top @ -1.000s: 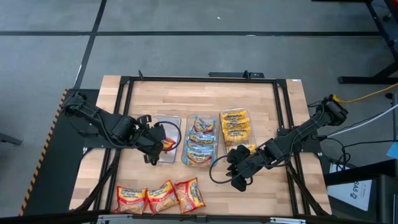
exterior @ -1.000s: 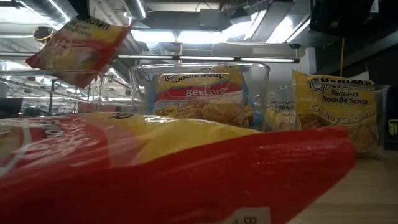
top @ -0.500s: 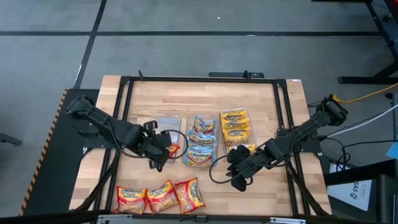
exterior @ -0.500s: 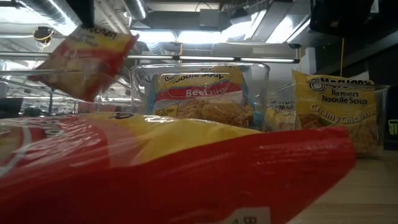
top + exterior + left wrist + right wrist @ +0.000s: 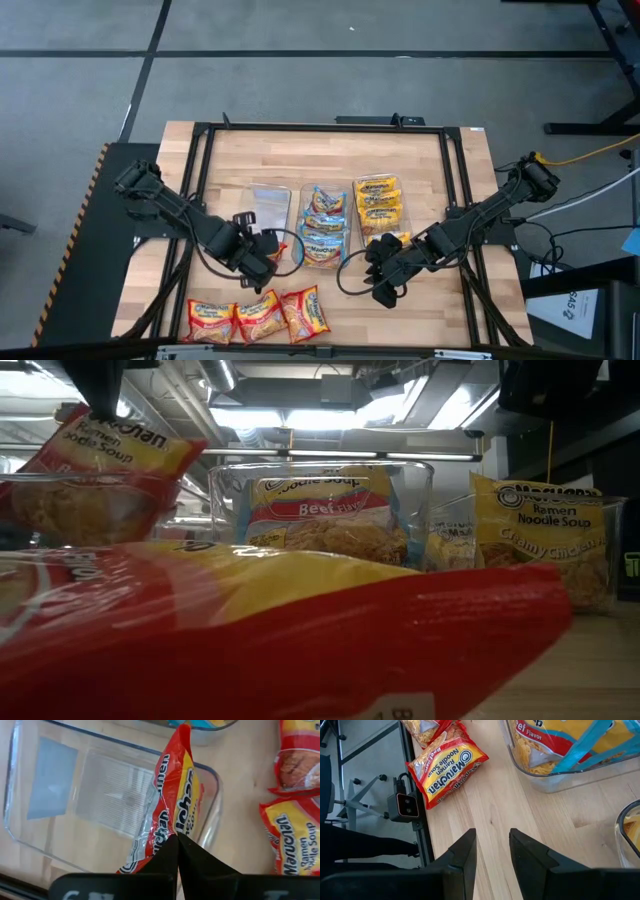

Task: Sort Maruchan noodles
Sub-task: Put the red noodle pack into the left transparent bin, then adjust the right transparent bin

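Note:
My left gripper [image 5: 262,262] is shut on a red-orange Maruchan packet [image 5: 172,795], which hangs over the near right corner of the clear left tub [image 5: 268,205]; no packets lie in that tub. The middle tub [image 5: 322,228] holds blue-trimmed packets and the right tub [image 5: 378,200] holds yellow ones. Three red-orange packets [image 5: 256,316] lie flat side by side by the table's near edge. My right gripper [image 5: 492,851] hovers open over bare wood near the right tub, with nothing between its fingers. My left gripper pinches the packet's upper edge [image 5: 169,836] between its two fingers, which point steeply down from above. The packet hangs below them, seen from above in the wrist view. In the low view its printed face [image 5: 95,470] shows, and a nearer packet hides its lower end.
A black frame [image 5: 320,128] runs round the work area. A big red packet [image 5: 280,640] lies right in front of the low camera. Bare wood [image 5: 420,320] lies at the near right and along the far side behind the tubs.
My left gripper, still shut on the red-orange packet, has moved toward the table's near edge and a little right, sinking as it went. It went from over the left tub's middle to that tub's near right corner. The packet has come lower and still hangs tilted.

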